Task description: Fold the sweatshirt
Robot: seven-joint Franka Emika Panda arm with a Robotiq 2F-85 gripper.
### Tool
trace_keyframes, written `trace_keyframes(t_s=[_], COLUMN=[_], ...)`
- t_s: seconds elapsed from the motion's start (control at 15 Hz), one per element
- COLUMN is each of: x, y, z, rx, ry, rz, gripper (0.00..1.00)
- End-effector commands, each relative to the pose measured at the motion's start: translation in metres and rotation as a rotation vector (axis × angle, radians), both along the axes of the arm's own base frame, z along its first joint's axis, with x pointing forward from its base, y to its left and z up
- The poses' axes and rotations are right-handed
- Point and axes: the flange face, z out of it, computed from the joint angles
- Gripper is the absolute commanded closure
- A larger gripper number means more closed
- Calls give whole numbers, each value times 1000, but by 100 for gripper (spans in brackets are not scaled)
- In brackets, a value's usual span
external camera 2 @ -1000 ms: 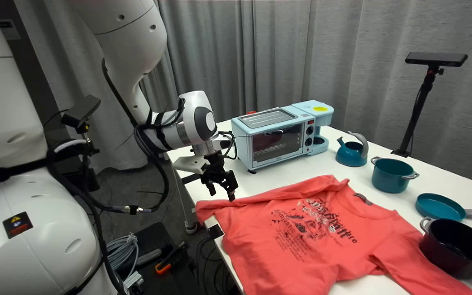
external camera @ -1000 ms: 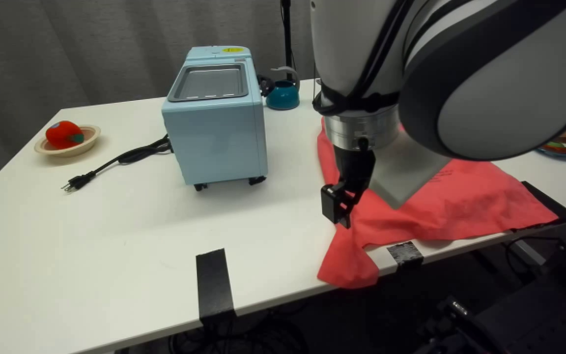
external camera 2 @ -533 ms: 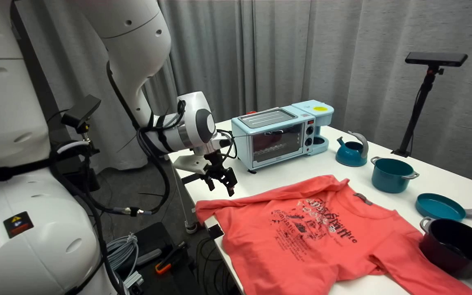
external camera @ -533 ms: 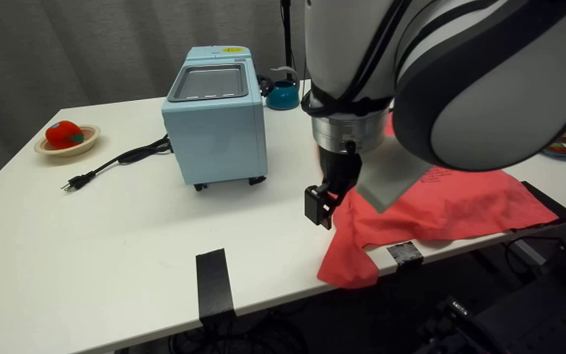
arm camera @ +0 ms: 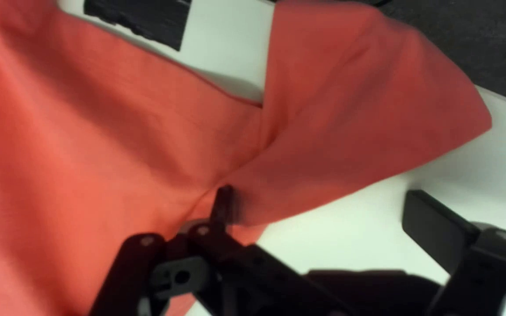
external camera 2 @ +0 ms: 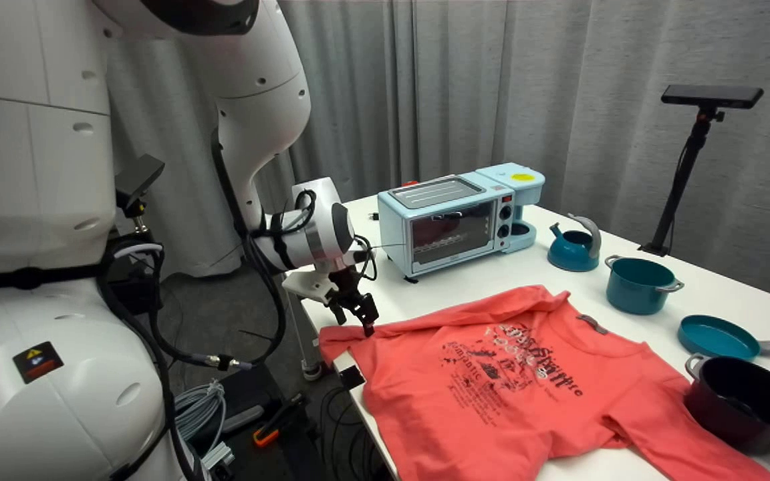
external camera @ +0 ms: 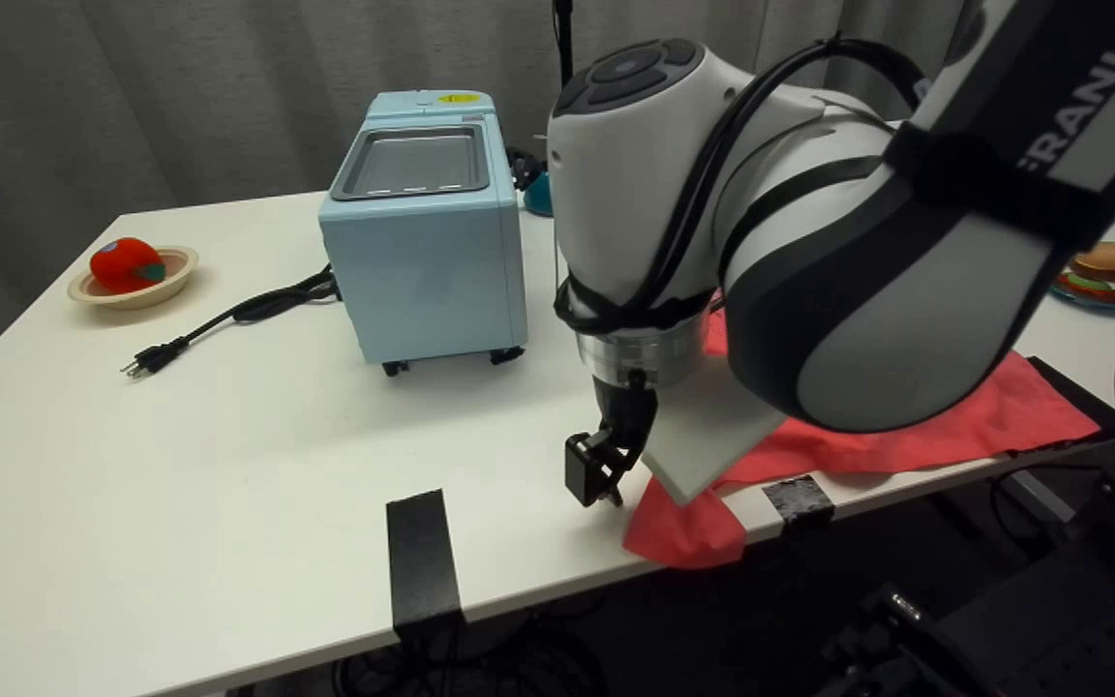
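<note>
Empty jaws gape wide, partly over the coral-red, dark-lettered cloth sweatshirt [external camera 2: 525, 414]. Above them, the white-and-black arm [external camera: 809, 223] reads “FRANKA”.

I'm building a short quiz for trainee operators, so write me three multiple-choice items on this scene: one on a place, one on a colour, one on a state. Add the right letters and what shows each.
1. Where does the sweatshirt lie?
A) On the floor
B) In the bowl
C) On the table

2. What colour is the toaster oven?
A) Coral red
B) Light blue
C) Black

3. How does the gripper stand?
A) Open
B) Shut on the sweatshirt
C) Shut on nothing

Right letters:
1: C, since both exterior views show it spread over the white surface.
2: B, since its casing looks pale blue in both exterior views.
3: A, since its fingers stand well apart in the wrist view.
</note>
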Motion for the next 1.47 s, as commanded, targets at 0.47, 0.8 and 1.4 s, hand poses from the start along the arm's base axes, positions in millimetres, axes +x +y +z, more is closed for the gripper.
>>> trace_keyframes(t_s=[0.47, 0.8, 1.4], x=[0, 2, 44], y=[27, 26, -44], z=[-15, 3, 116], rx=[17, -5, -95], ry=[-29, -76, -262], rz=[-68, -71, -128], gripper=[76, 100, 100])
